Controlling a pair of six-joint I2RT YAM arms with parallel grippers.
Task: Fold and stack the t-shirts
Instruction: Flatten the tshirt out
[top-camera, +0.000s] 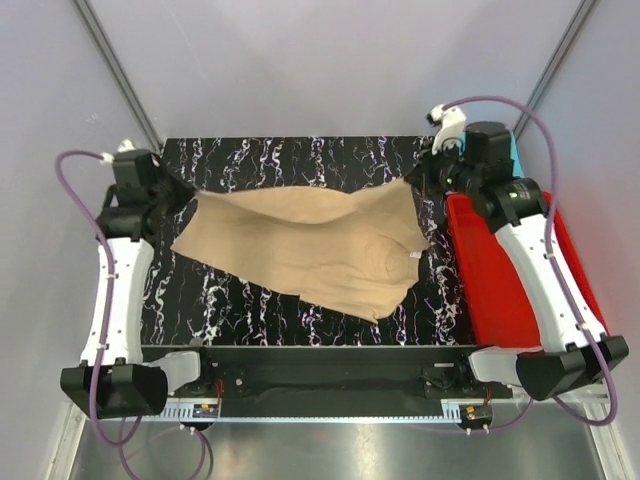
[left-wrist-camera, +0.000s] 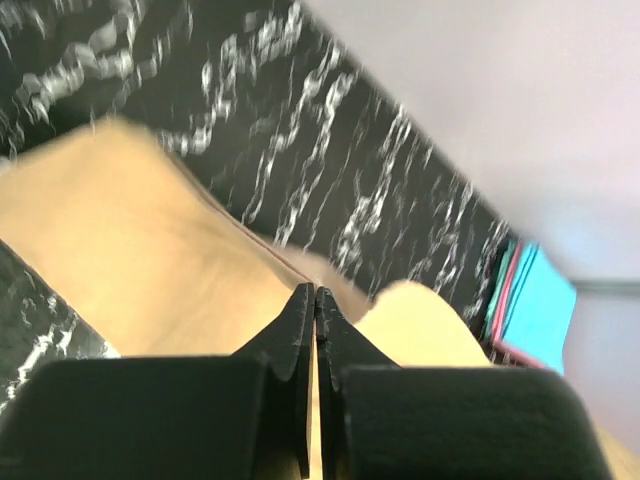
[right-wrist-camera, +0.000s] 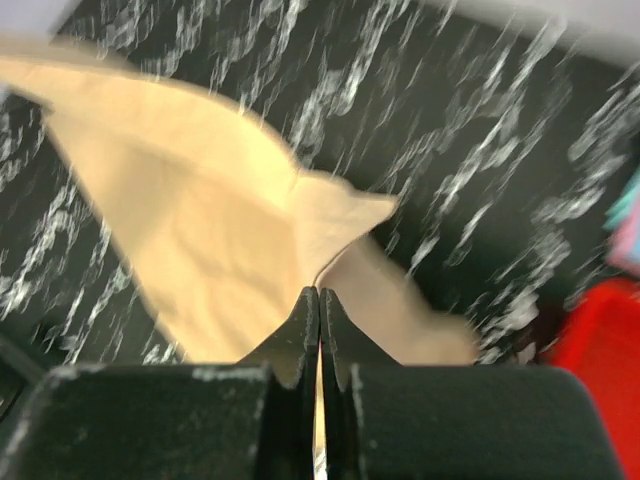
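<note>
The tan t-shirt hangs stretched across the black marbled table, with a small label near its right side. My left gripper is shut on its left corner and my right gripper is shut on its right corner. In the left wrist view the gripper pinches tan cloth, and the folded cyan t-shirt lies on a pink one at the far right. The right wrist view is blurred. There the gripper clamps the tan cloth, which drapes away to the left.
A red plastic bin stands at the table's right edge, under my right arm, and also shows as the red bin in the right wrist view. A cyan edge peeks out behind the right wrist. Bare table lies in front of the shirt.
</note>
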